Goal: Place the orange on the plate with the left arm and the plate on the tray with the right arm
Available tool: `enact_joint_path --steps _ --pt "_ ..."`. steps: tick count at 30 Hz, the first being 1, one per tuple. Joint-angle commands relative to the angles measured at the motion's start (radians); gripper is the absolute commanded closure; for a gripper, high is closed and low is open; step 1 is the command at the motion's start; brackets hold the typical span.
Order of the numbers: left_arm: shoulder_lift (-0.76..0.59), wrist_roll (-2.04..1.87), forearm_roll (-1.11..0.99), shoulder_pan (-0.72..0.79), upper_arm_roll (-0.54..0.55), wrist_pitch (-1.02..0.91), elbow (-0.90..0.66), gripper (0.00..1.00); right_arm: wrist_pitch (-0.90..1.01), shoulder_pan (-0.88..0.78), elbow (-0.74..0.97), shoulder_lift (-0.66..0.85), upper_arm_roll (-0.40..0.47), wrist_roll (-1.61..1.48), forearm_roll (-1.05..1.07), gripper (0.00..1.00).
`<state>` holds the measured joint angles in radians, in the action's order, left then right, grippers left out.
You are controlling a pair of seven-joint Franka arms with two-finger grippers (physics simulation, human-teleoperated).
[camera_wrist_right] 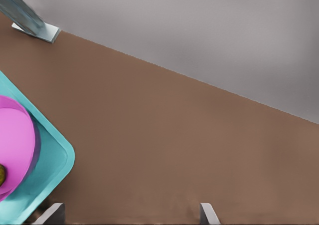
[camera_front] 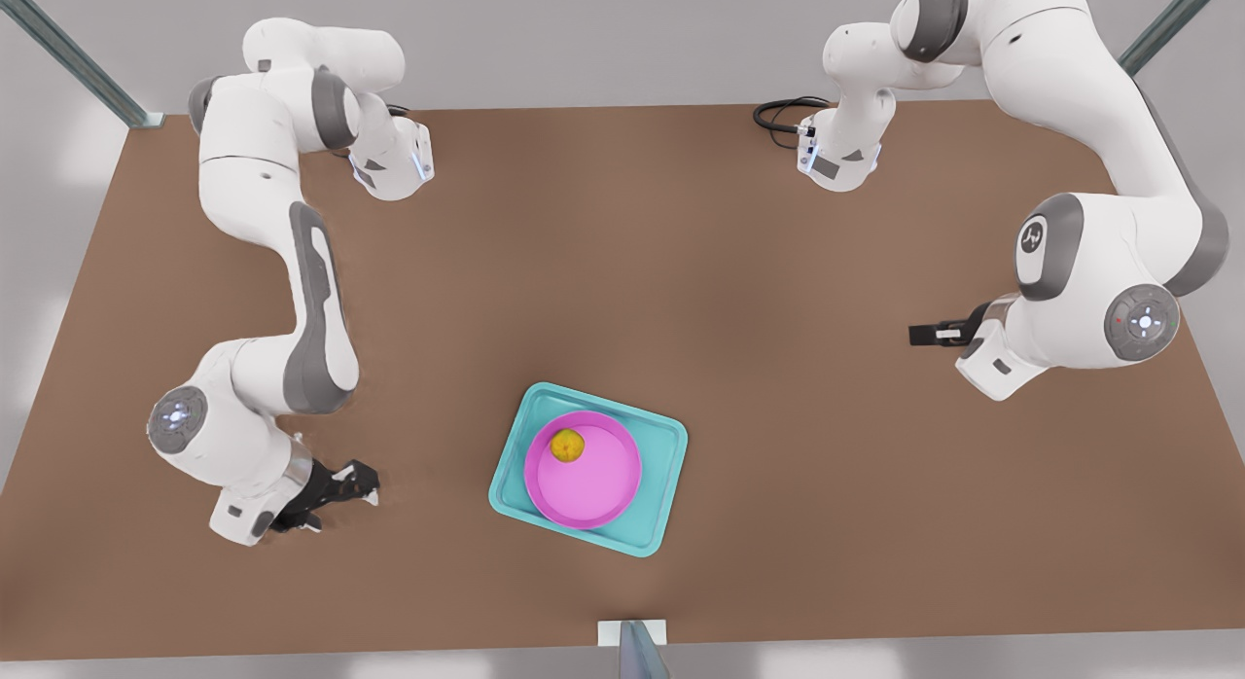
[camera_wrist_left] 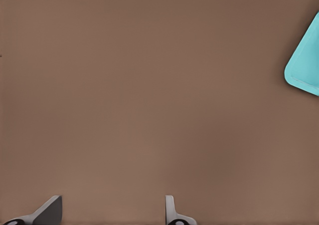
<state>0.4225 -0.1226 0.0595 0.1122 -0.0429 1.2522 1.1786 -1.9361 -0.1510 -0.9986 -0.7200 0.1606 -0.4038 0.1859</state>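
The orange (camera_front: 567, 446) lies on the pink plate (camera_front: 601, 482), off-centre toward its rim. The plate rests inside the teal tray (camera_front: 654, 438), near the table's front edge. My left gripper (camera_front: 340, 509) hangs open and low over bare table at the front view's left, well apart from the tray. Its fingertips (camera_wrist_left: 50, 210) stand wide apart, with a tray corner (camera_wrist_left: 306, 60) in sight. My right gripper (camera_front: 919, 335) is open and holds nothing, off at the front view's right, far from the tray. Its wrist view catches the tray (camera_wrist_right: 50, 160), the plate (camera_wrist_right: 15, 145) and a sliver of the orange (camera_wrist_right: 1, 175).
A metal post on a bracket (camera_front: 632, 645) stands at the table's front edge, close to the tray; it appears again as the post (camera_wrist_right: 30, 20). A black cable (camera_front: 783, 115) loops at the back right. Frame struts rise at both back corners.
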Motion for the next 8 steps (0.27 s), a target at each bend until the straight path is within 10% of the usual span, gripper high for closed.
enact_joint_path --steps 1,4,8 --pt "-0.001 -0.002 -0.001 0.0 0.0 -0.011 -0.014 0.0 0.558 0.025 0.124 0.053 0.046 -0.124 -0.243 0.0" --pt "-0.014 0.008 -0.016 0.003 -0.002 -0.005 -0.011 0.0 0.741 -0.007 -0.113 0.444 0.033 0.031 -0.267 0.0" --pt "-0.037 0.112 -0.063 0.003 -0.009 0.027 0.023 0.0 0.697 -0.005 -0.176 0.513 0.002 0.132 -0.273 0.0"
